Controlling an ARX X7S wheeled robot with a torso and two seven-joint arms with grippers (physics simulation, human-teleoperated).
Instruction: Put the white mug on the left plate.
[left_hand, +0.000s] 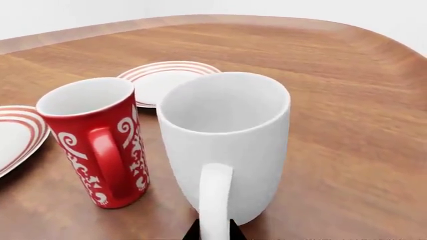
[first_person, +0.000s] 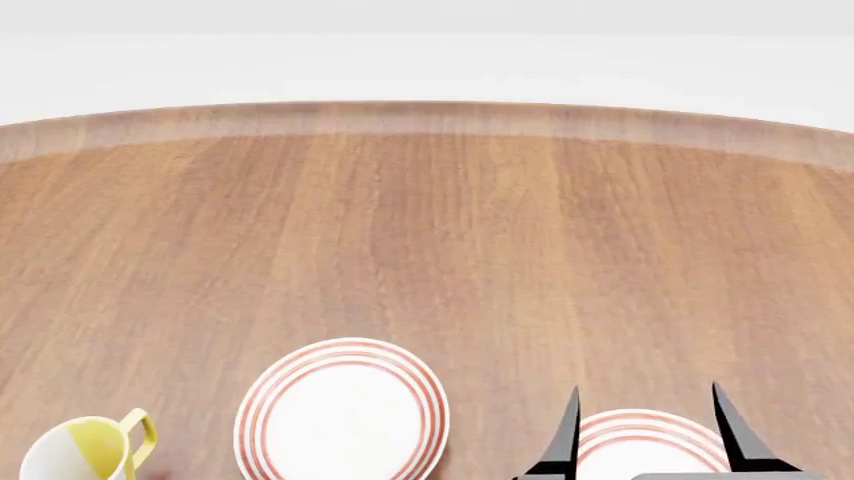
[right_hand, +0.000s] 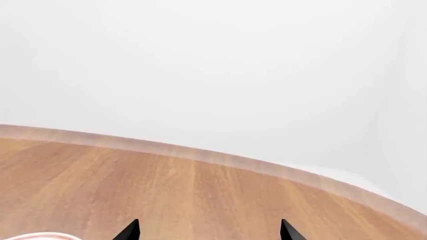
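The white mug (left_hand: 223, 145) fills the middle of the left wrist view, upright, with its loop handle towards the camera. My left gripper (left_hand: 215, 231) is shut on that handle, one black fingertip (left_hand: 193, 233) on each side of it. The mug and left gripper are out of the head view. The left plate (first_person: 343, 415), white with red rings, lies at the near edge of the head view. My right gripper (first_person: 645, 400) is open and empty above the right plate (first_person: 650, 445); it also shows in the right wrist view (right_hand: 209, 230).
A red patterned mug (left_hand: 100, 145) stands close beside the white mug. Two ringed plates lie beyond them, one far (left_hand: 167, 80) and one at the frame edge (left_hand: 17, 137); I cannot tell which is which. A yellow-lined mug (first_person: 87, 450) stands left of the left plate. The wooden table (first_person: 427, 230) stretches ahead.
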